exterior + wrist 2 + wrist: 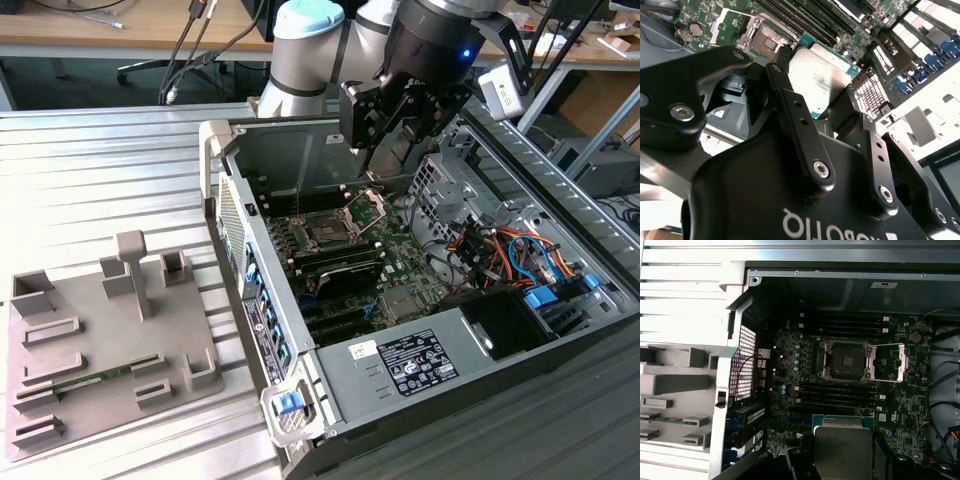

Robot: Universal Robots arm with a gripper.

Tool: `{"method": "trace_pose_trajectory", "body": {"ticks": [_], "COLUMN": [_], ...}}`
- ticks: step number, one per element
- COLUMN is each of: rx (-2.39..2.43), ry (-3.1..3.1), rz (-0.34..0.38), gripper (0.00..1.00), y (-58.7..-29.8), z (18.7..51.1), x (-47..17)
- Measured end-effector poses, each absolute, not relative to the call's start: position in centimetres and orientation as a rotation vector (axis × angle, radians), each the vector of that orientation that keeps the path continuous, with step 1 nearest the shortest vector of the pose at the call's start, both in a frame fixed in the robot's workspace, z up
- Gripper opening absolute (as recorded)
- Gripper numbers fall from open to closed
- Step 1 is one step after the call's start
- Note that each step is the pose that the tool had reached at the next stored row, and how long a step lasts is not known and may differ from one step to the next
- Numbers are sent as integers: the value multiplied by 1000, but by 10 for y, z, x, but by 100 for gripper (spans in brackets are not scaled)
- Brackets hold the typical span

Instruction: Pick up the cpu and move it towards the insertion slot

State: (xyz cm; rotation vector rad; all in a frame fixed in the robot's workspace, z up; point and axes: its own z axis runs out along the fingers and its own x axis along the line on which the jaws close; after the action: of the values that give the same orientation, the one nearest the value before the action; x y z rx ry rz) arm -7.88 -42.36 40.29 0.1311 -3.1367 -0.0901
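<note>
On the exterior view's left, a grey plastic tray [100,350] lies on the slatted desk [90,180], well apart from the work. To its right stands the open computer case [400,370], and the landmark inside it is the insertion slot [328,232]: a dark square socket in a silver frame on the green board, its hinged metal plate [890,362] swung open beside it.

The gripper [815,95] hangs above the case, above and a little to the right of the slot in the exterior view, and is closed on the cpu [820,80], one finger on each of two opposite edges. In the first wrist view the cpu [842,447] sits on the near side of the slot [845,360], across a row of long black memory slots [840,392] from it.

To do this step well, I judge the chip must stay level and square to the socket frame, travelling high enough to pass the open plate and memory slots without brushing them, and slowly, since the hold is only on thin edges.

The cpu is a flat square with a silvery, slightly smudged metal top and a thin green rim.
</note>
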Motion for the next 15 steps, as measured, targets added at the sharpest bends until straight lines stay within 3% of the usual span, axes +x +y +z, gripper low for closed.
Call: {"method": "trace_pose_trajectory", "body": {"ticks": [15], "rx": [131], "ry": [-3137], "rz": [-90], "gripper": [55], "y": [-422], "z": [399], "x": [-70]}}
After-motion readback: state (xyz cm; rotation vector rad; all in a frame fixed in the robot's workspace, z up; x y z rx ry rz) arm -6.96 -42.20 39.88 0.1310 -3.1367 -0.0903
